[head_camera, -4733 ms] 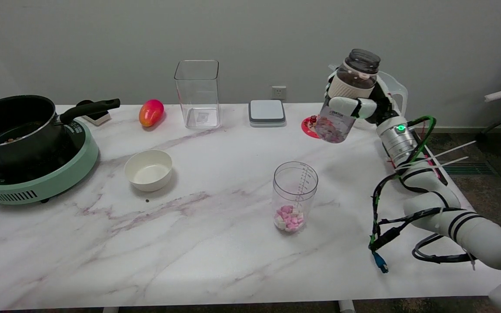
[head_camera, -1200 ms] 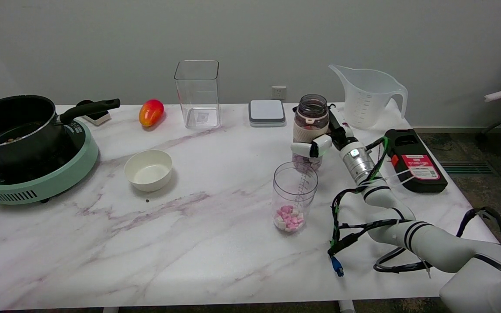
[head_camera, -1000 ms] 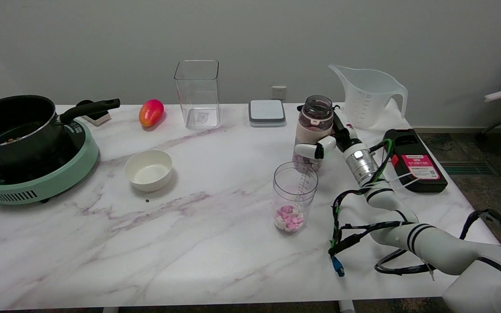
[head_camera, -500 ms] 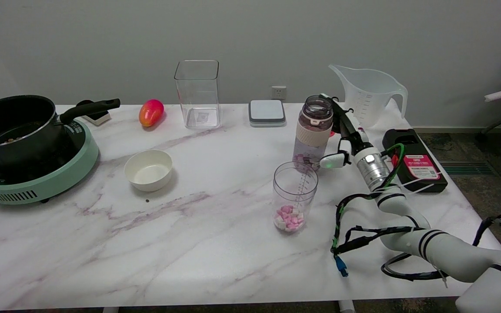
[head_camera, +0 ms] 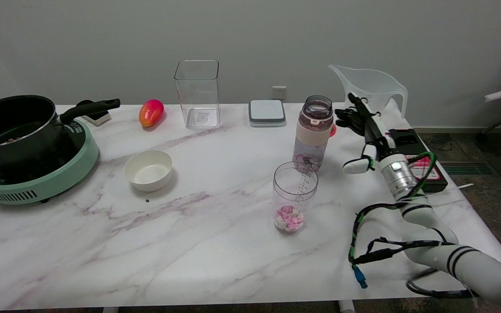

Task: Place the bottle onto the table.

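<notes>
The bottle, clear with a beige band and an open mouth, stands upright on the marble table just behind the clear measuring cup that holds pink and white pieces. My right hand hangs to the right of the bottle, apart from it, with its fingers spread and nothing in them.
A clear jug and a black device lie behind and right of the hand. A grey box, a tall clear container, a mango, a white bowl and a pot on a green cooker fill the back and left.
The hand brought the bottle down from the air, set it upright on the table, let go and drew away to the right.
</notes>
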Robot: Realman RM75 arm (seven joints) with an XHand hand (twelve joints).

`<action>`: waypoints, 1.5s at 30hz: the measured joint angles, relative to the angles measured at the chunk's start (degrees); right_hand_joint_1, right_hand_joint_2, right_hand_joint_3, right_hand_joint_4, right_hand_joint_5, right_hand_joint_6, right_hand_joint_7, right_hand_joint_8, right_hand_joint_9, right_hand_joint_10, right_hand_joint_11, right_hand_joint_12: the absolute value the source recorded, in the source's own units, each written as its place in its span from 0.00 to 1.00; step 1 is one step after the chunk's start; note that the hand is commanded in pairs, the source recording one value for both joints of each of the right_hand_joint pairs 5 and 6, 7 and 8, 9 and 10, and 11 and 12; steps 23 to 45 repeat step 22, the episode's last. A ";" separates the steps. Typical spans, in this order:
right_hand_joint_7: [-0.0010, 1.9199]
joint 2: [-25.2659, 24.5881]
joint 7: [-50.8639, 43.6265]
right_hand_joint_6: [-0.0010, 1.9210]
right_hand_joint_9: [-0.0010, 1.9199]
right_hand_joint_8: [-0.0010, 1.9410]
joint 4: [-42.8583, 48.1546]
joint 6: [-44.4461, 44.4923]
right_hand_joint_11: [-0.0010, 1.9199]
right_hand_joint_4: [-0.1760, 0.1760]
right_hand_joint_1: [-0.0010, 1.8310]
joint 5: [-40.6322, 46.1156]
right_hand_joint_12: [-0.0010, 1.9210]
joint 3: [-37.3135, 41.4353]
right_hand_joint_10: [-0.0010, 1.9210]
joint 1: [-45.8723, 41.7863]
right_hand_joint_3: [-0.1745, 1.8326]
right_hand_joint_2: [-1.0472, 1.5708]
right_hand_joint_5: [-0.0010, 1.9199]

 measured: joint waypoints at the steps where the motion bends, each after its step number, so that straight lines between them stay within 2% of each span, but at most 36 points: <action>1: 0.27 0.23 0.03 0.03 0.24 0.27 0.80 0.05 0.26 0.50 0.69 0.00 0.26 0.99 0.24 -1.01 0.53 0.09 0.03; 5: 0.33 0.87 0.08 0.04 0.29 0.32 4.03 0.28 0.29 0.50 0.70 0.01 0.29 5.30 0.29 -5.17 0.53 0.13 0.04; 8: 0.36 1.02 0.05 0.09 0.35 0.36 6.51 0.49 0.31 0.50 0.70 0.05 0.31 8.90 0.35 -8.41 0.55 0.20 0.09; 9: 0.39 1.02 -0.04 0.13 0.38 0.39 7.40 0.52 0.33 0.50 0.70 0.11 0.33 10.21 0.38 -9.53 0.55 0.22 0.13; 10: 0.47 1.02 -0.14 0.19 0.45 0.47 8.02 0.56 0.36 0.50 0.70 0.17 0.36 11.10 0.45 -10.29 0.53 0.25 0.19; 11: 0.58 1.00 -0.37 0.25 0.55 0.57 9.06 0.66 0.41 0.50 0.70 0.36 0.41 12.51 0.55 -11.54 0.51 0.29 0.25; 13: 0.63 0.83 -1.19 0.31 0.62 0.62 10.91 0.87 0.46 0.50 0.70 1.27 0.46 14.88 0.62 -13.69 0.51 0.33 0.31; 17: 0.65 0.29 -3.73 0.35 0.64 0.64 14.58 2.02 0.49 0.50 0.69 4.54 0.49 18.51 0.64 -17.47 0.52 0.34 0.35; 22: 0.64 -0.30 -6.61 0.35 0.64 0.63 18.61 4.05 0.49 0.50 0.69 8.98 0.49 21.17 0.64 -20.96 0.52 0.35 0.35; 45: 0.64 -0.30 -6.61 0.35 0.64 0.63 18.61 4.05 0.49 0.50 0.69 8.98 0.49 21.17 0.64 -20.96 0.52 0.35 0.35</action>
